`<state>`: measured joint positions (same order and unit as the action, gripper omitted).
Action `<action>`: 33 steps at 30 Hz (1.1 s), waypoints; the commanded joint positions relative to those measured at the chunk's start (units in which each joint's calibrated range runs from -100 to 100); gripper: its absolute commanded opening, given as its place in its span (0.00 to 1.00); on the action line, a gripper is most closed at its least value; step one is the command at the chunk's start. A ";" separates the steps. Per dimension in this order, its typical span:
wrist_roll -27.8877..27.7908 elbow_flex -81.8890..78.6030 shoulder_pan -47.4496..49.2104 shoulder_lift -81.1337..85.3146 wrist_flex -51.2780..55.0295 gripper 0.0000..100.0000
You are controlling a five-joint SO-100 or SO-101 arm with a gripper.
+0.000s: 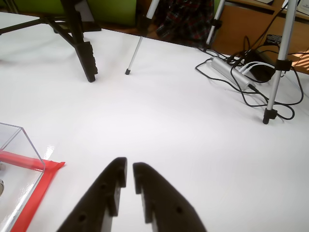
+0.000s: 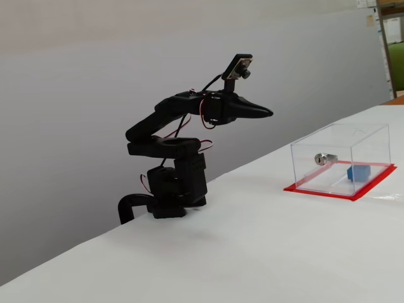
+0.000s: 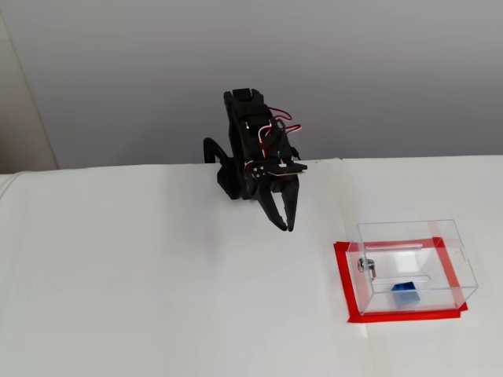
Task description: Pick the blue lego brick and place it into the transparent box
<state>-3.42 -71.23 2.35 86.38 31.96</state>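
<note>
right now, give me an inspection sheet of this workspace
surface: white table, bare around the arm.
job's things: blue lego brick already lies inside the transparent box, which stands on a red base.
clutter: tripod legs, cables and a power strip on the table.
grippers: gripper empty, fingers nearly together, raised off the table and apart from the box.
cables: red and white wires on the arm; black cables on the table near its far edge.
surroundings: tripod legs and a grey wall.

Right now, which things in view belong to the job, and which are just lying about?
Job:
- brick, already in the box
- box
- gripper, fingers nearly closed, empty

Lying about:
- tripod legs
- cables
- power strip
- red tape under the box
</note>
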 commanded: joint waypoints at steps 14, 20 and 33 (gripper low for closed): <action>0.24 -21.63 -5.05 13.45 -0.63 0.01; 0.24 -26.51 -8.89 13.45 -0.72 0.01; 0.29 -28.23 -11.78 13.53 2.85 0.01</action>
<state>-3.22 -98.50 -8.87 99.15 33.16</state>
